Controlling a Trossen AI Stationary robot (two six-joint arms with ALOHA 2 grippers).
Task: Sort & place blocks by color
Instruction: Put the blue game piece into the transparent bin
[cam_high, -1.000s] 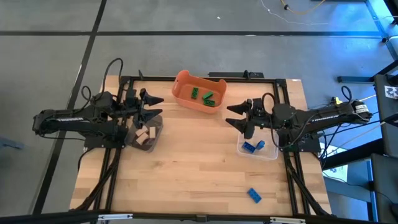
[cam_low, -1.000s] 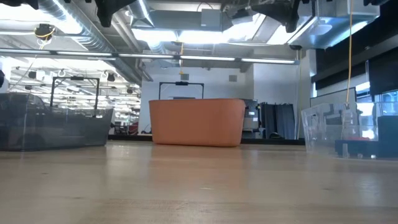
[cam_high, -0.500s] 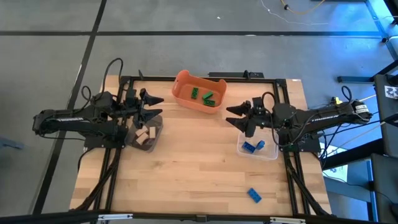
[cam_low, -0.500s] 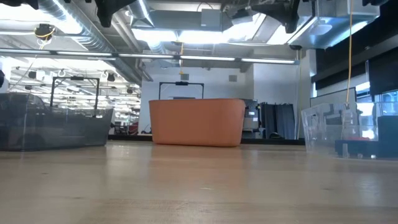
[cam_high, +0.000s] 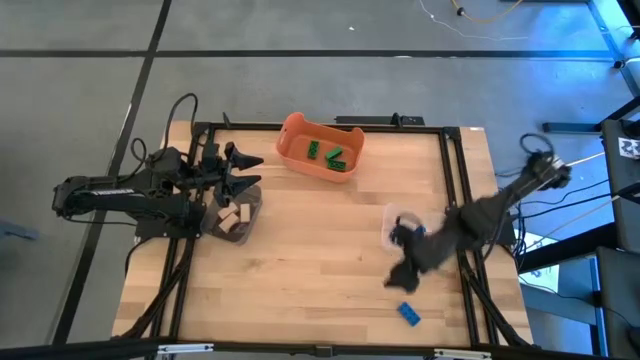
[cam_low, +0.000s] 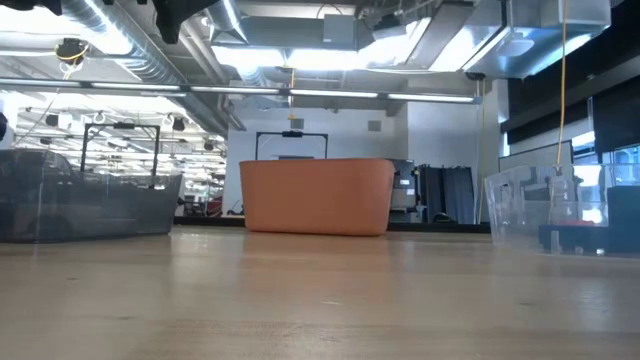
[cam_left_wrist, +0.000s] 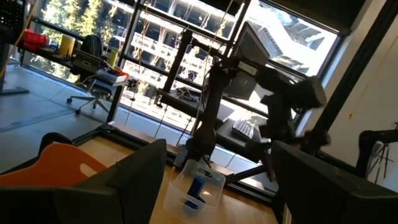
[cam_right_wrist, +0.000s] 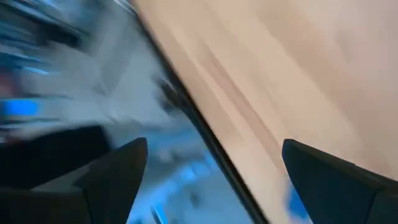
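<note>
The step in hand is judged to be the pickup of the loose blue block (cam_high: 408, 313), which lies alone on the tabletop (cam_high: 310, 270) near its front edge, in front of the clear bin (cam_high: 392, 228) that already holds blue blocks. The right claw (cam_high: 403, 275) hangs between that bin and the loose block, its fingers spread wide in the right wrist view. To do this well, bring the claw directly over the block, align the fingers across its narrow sides, descend until they straddle it, then close. Green blocks (cam_high: 330, 154) lie in the orange tub (cam_high: 296, 140); tan blocks (cam_high: 233, 217) lie in the dark bin. The left claw (cam_high: 248, 170) waits spread above the tan blocks. Compared with half a second ago, the right arm has swung from behind the clear bin toward the front edge; the left arm is unchanged.
</note>
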